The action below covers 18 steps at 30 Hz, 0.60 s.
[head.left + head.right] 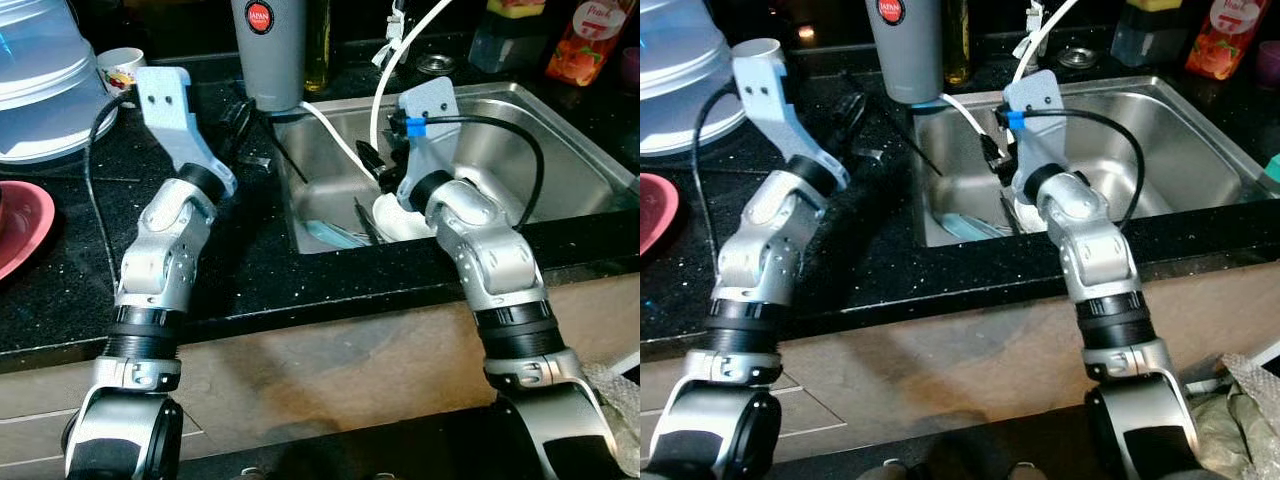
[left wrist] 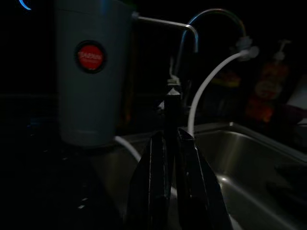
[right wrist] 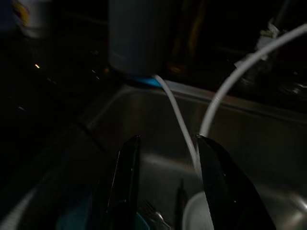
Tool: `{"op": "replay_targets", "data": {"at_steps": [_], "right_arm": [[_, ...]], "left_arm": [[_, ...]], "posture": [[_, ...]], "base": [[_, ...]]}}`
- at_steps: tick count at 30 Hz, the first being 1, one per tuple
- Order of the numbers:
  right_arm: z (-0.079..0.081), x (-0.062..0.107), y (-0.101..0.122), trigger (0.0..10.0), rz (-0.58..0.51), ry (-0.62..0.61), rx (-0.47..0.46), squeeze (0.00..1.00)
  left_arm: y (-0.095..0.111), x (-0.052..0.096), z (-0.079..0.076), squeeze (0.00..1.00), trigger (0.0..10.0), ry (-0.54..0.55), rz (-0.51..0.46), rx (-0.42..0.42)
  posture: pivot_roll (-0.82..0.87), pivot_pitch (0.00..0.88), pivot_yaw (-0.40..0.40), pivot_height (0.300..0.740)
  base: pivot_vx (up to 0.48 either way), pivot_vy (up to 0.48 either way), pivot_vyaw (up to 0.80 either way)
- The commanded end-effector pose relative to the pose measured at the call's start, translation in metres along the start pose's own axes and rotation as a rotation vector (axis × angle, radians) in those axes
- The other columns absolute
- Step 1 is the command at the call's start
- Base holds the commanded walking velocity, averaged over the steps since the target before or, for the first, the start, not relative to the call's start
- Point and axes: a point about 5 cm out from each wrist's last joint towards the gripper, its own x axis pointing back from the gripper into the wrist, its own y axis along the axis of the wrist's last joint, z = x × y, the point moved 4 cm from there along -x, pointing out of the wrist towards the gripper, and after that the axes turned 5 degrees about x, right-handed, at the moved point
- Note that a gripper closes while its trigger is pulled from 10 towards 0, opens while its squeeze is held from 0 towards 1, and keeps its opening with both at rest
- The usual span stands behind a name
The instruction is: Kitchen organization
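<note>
Sink holds white bowl, fork; right gripper jaws apart above, left gripper clenched.

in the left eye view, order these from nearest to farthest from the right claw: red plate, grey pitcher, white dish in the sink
1. White dish, in the sink just below the right claw.
2. Grey pitcher, on the counter behind the sink's left corner.
3. Red plate, at the far left edge.

Sink: brushed stainless steel, satin sheen. Counter: polished black stone, flecked with pale specks, glossy. Grey tumbler: matt, smooth. White hose: smooth plastic. Arms are cased in silver metal, dully reflective; wrist brackets matt pale plastic. Red plate: glossy. Cabinet front below: matt tan.
</note>
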Motion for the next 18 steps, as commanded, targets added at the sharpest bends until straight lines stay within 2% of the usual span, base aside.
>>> {"op": "replay_targets", "data": {"at_steps": [1,4,5,10,11,13,18], "right_arm": [[-0.001,0.004,-0.003,10.0,0.013,-0.009,0.032,0.0],[-0.003,0.006,-0.007,10.0,0.031,-0.019,0.039,0.0],[-0.005,0.008,-0.012,10.0,0.054,-0.022,0.044,0.0],[-0.006,0.009,-0.016,10.0,0.077,-0.026,0.042,0.0],[-0.006,0.009,-0.016,10.0,0.077,-0.026,0.042,0.0],[-0.006,0.009,-0.017,10.0,0.082,-0.029,0.043,0.0],[-0.007,0.009,-0.017,10.0,0.091,-0.031,0.041,0.0]], "left_arm": [[0.005,-0.008,-0.008,0.0,0.0,-0.042,-0.027,0.033],[0.003,-0.011,-0.011,0.0,0.0,-0.071,-0.013,0.005],[-0.005,-0.013,-0.015,0.0,0.0,-0.111,0.029,-0.052],[-0.028,-0.015,-0.025,0.0,0.0,-0.213,0.121,-0.154],[-0.028,-0.015,-0.025,0.0,0.0,-0.213,0.121,-0.154],[-0.039,-0.016,-0.032,0.0,0.0,-0.284,0.166,-0.206],[-0.044,-0.019,-0.036,0.0,0.0,-0.327,0.187,-0.246]], "posture": [[0.02,0.117,0.067,0.74],[0.02,0.118,0.07,0.74],[0.02,0.12,0.072,0.74],[0.02,0.128,0.082,0.74],[0.02,0.128,0.082,0.74],[0.02,0.134,0.089,0.74],[0.02,0.138,0.092,0.74]], "base": [[0.0,0.0,0.0],[0.0,0.0,0.0],[0.0,0.0,0.0],[0.0,0.0,0.0],[0.0,0.0,0.0],[0.0,0.0,0.0],[0.0,0.0,0.0]]}}
